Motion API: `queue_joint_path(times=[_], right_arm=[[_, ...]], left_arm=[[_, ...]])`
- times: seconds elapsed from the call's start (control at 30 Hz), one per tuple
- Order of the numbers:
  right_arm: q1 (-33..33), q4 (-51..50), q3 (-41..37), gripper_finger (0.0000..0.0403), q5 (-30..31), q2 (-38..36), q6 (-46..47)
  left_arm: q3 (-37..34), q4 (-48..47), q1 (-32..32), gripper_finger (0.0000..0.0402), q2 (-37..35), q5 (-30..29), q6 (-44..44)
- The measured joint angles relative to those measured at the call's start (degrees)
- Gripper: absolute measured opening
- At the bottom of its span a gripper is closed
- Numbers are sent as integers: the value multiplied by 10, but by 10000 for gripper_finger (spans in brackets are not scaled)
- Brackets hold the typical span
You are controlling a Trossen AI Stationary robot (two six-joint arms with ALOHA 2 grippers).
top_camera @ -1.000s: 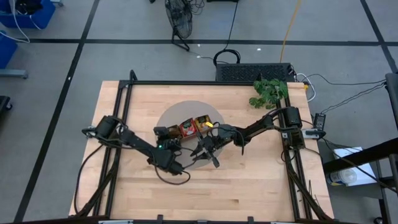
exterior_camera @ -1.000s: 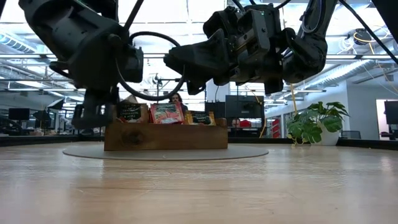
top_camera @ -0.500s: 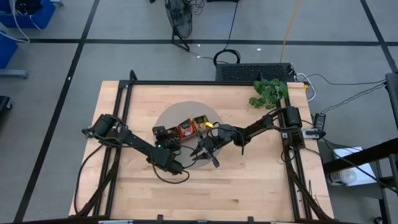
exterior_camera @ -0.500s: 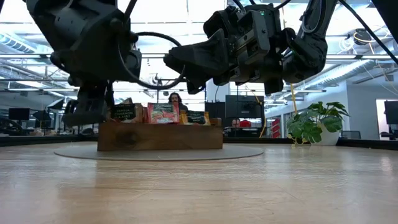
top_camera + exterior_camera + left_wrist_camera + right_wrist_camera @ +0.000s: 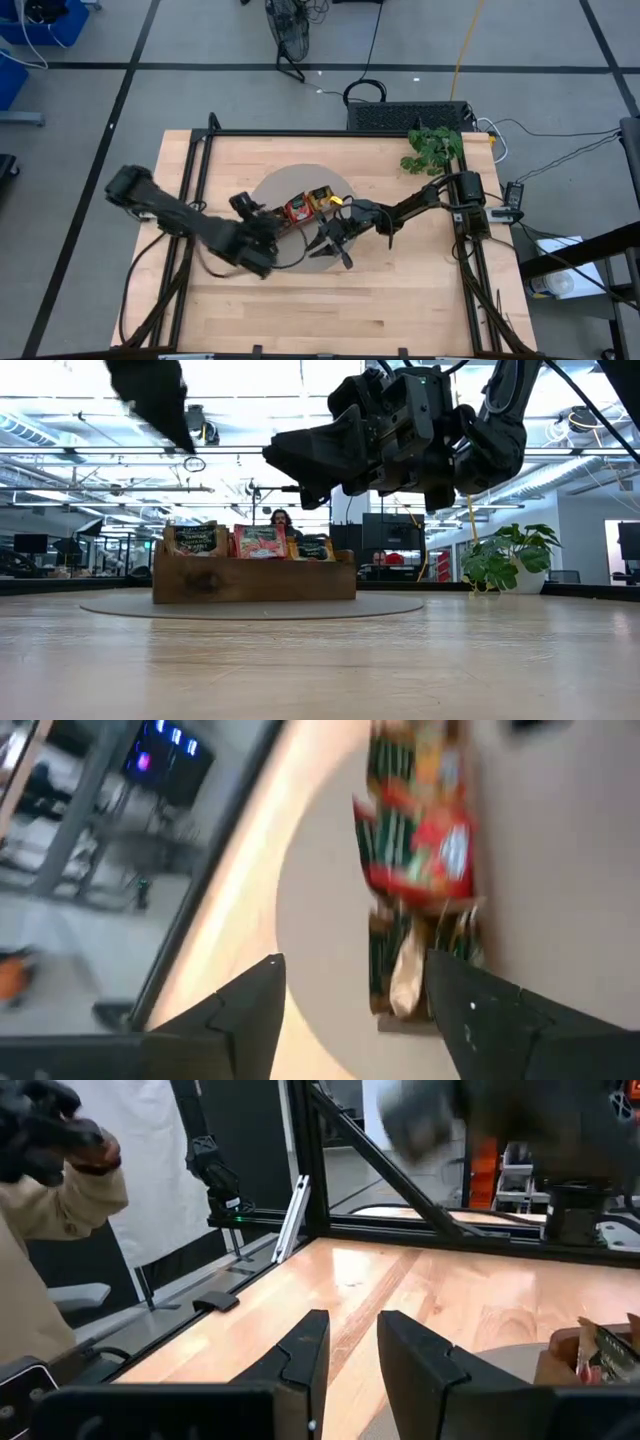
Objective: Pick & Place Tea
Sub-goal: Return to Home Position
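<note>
Upright in long brown wooden tray (image 5: 255, 582) on round grey mat (image 5: 380, 604): small flat square tea sachets (image 5: 258, 541). Above, left claw (image 5: 355, 965) spread, empty; beside tray, right claw (image 5: 352, 1325) slightly parted.

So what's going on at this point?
The tea sachets in view all stand in the wooden tray on the round mat. The left gripper hangs raised by the tray's end on its own side, jaws open and empty. The right gripper hovers over the mat in front of the tray, jaws open, holding nothing.
</note>
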Motion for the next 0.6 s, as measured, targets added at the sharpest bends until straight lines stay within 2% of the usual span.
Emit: queue_joint_path(times=[0.17, 0.3, 0.37, 0.47, 0.6], right_arm=[[-19, -9, -1, 75, -5, -16, 40], [-38, -38, -29, 75, -17, -80, 50], [-46, -40, -64, 75, -17, -128, 47], [-59, -38, -127, 75, -11, -219, 32], [-66, -38, -228, 75, 76, -351, 1]], left_arm=[[-5, 36, -47, 245, -111, -81, 26], [-49, 38, -102, 244, -212, -154, -14], [-92, 55, -127, 245, -261, -171, -31], [-186, 138, -151, 248, -339, -180, -35], [-336, 332, -157, 246, -436, -156, 39]])
